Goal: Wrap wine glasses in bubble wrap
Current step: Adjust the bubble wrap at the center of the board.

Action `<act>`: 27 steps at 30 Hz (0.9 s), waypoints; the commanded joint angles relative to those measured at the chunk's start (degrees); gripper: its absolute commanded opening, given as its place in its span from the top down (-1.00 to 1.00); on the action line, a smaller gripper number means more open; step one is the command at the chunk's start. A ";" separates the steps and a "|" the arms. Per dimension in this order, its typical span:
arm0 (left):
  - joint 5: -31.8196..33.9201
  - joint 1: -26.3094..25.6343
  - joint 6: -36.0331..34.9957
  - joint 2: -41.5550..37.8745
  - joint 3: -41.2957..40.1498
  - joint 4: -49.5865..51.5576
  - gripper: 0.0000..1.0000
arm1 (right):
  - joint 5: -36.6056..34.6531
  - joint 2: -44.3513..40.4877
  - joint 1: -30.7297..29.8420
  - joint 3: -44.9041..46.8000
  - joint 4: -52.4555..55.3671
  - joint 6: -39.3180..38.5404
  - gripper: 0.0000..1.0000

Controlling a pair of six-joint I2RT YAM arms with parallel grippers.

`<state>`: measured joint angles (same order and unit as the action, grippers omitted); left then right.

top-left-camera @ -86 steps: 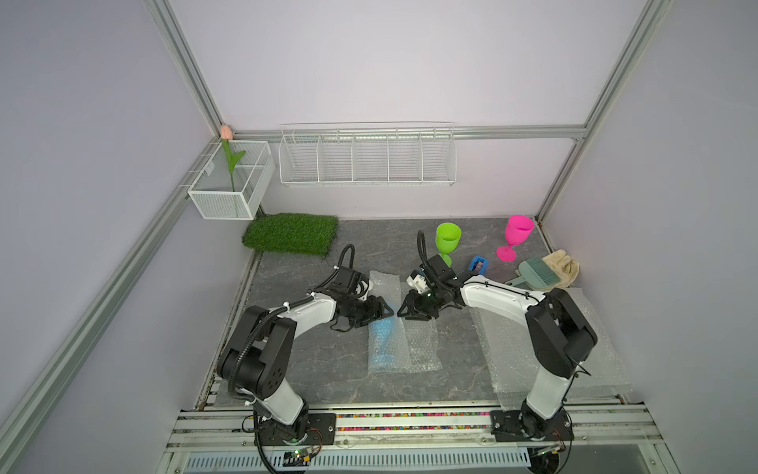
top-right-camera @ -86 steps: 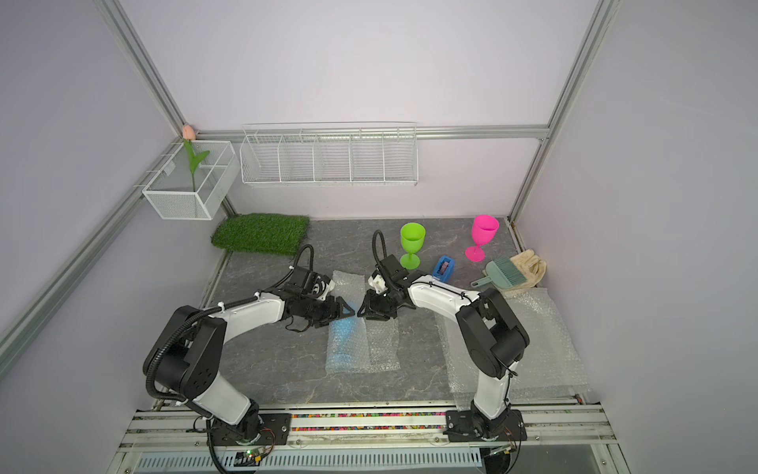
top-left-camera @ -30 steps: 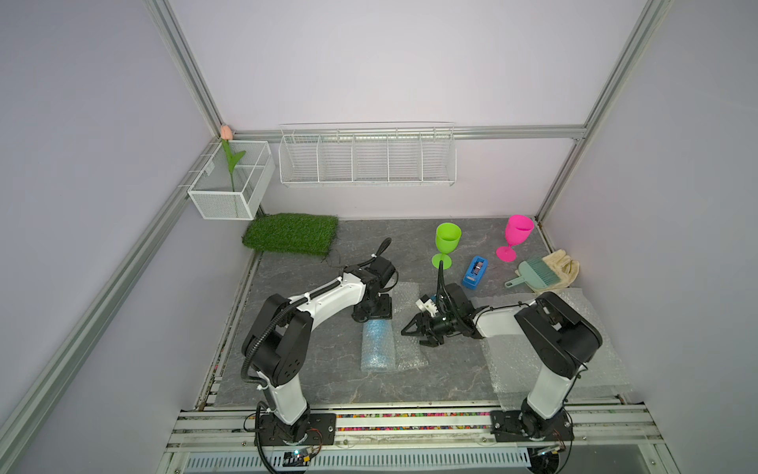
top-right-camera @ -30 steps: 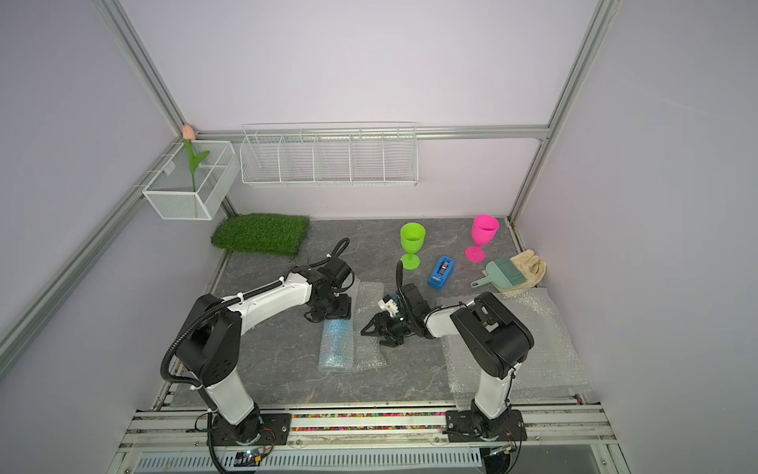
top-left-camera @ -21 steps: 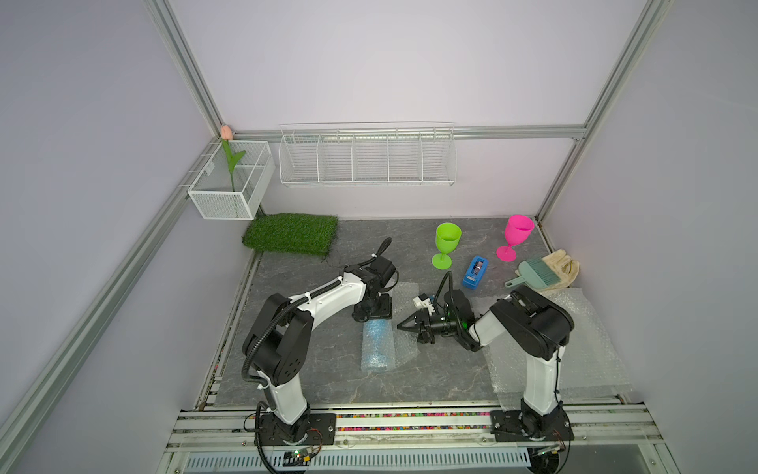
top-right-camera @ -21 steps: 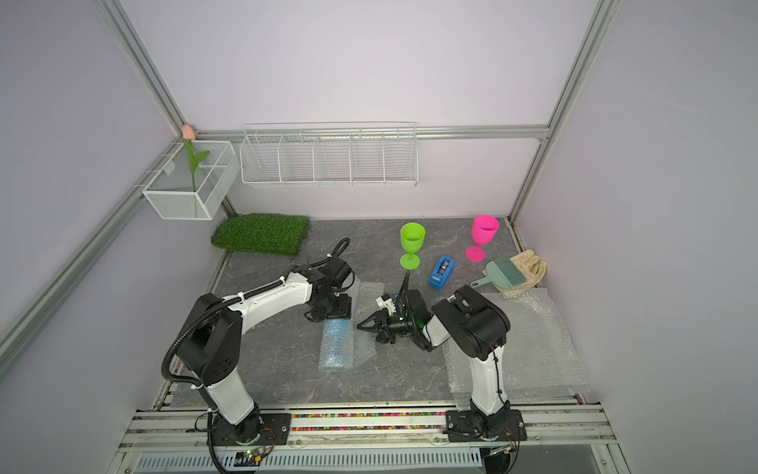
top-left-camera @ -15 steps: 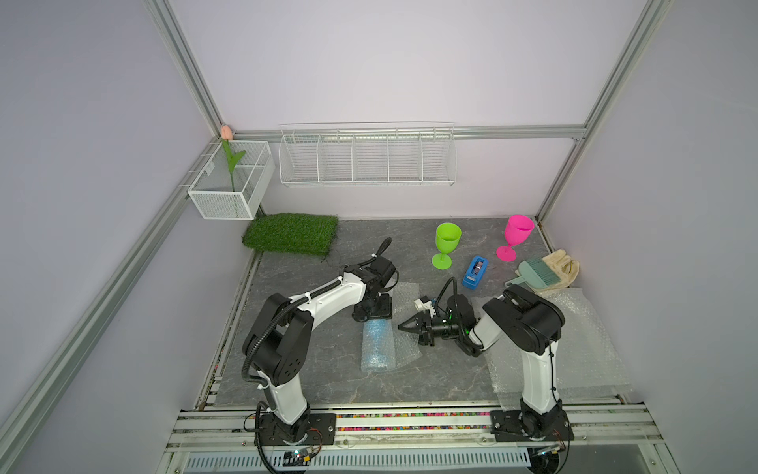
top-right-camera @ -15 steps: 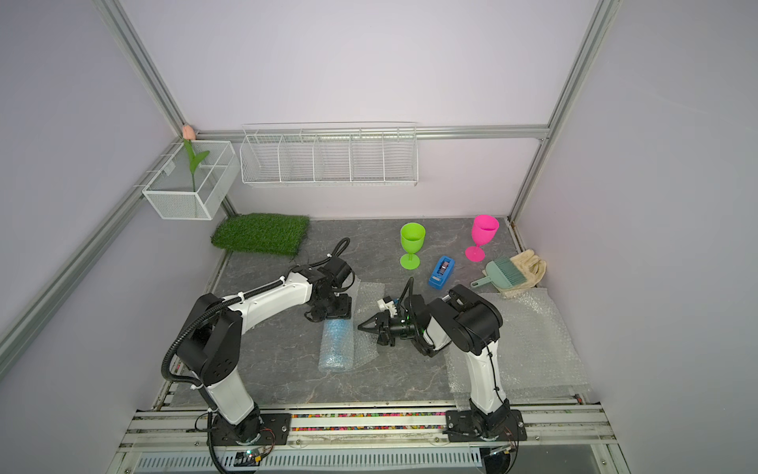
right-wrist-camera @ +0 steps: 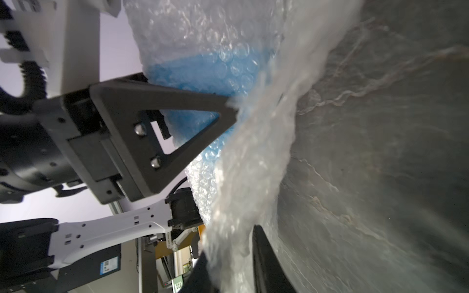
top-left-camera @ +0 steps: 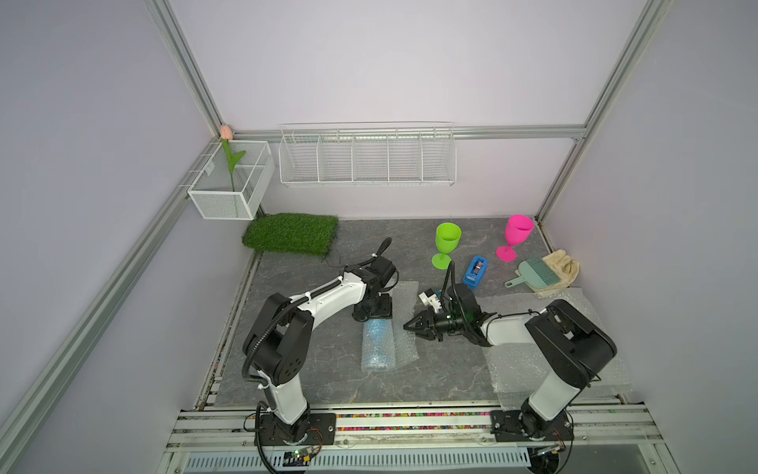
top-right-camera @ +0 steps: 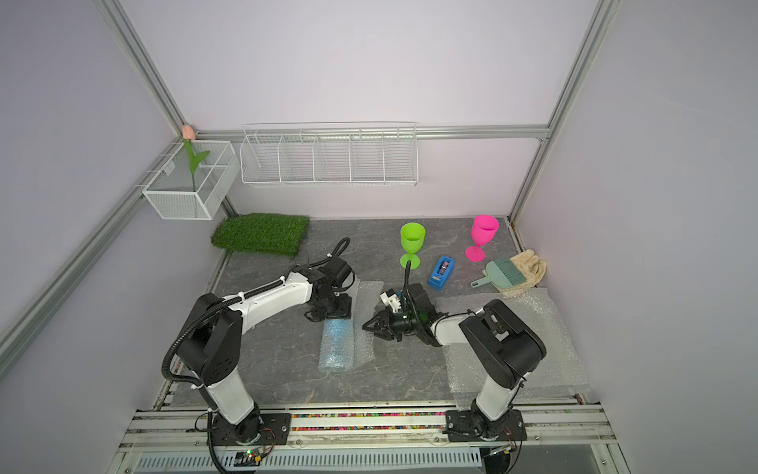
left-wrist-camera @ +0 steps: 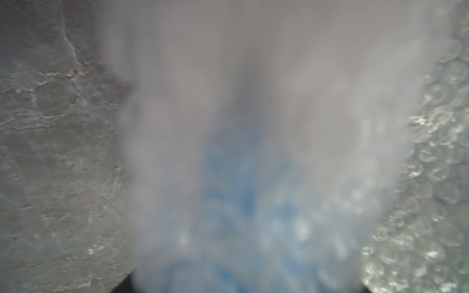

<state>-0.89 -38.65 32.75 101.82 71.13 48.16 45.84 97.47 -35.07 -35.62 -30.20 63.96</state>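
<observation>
Judging by the layout, the first wrap is half done: the sky-blue goblet (top-left-camera: 377,337) lies sideways at frame centre on the tabletop (top-left-camera: 324,369), rolled in bubble wrap (top-left-camera: 406,349) with a loose flap to its right. The left pincer (top-left-camera: 372,317) straddles the roll's upper end, jaws wide, grip impossible to tell; the right pincer (top-left-camera: 409,326) has jaws close around the flap's edge, pinch unconfirmed. Next, that flap likely needs drawing leftward over the roll, taut.

Left hand (top-left-camera: 373,318) low; right hand (top-left-camera: 407,326) pinched
</observation>
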 commanded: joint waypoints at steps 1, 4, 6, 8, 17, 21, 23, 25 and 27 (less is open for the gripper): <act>0.17 -0.33 1.16 2.38 -0.19 0.99 -0.18 | -0.89 -1.48 -0.59 -1.98 10.98 -5.27 0.59; -0.42 -0.31 1.74 2.17 -0.46 0.32 -0.17 | -1.82 -1.94 -1.75 -4.35 16.28 -7.19 0.55; -0.90 -0.28 2.32 2.00 -0.85 -0.29 -0.16 | -2.69 -1.80 -2.43 -5.46 19.06 -8.16 0.52; -1.38 -0.22 2.73 1.86 -1.30 -1.10 -0.16 | -3.42 -1.83 -2.69 -5.94 20.51 -8.29 0.63; -3.27 -0.20 6.17 1.19 -2.97 -4.39 -0.05 | -9.05 -6.90 -4.76 -11.19 30.18 -10.52 0.85; -4.67 -0.19 7.93 1.10 -3.89 -6.77 -0.02 | -11.15 -7.73 -7.66 -15.21 32.48 -10.93 0.85; -5.52 -0.24 8.51 1.18 -4.29 -7.91 0.00 | -12.85 -7.35 -9.59 -17.76 34.03 -11.46 0.85; -5.86 -0.20 9.11 1.22 -4.62 -8.80 0.00 | -15.81 -6.84 -11.51 -18.92 35.55 -12.08 0.85; -5.99 -0.20 9.55 1.12 -4.80 -9.46 0.00 | -19.76 -6.42 -13.18 -20.15 38.24 -13.36 0.85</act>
<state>-7.44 -38.65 39.46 101.30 68.62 40.69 28.82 91.35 -45.63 -53.25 4.29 53.10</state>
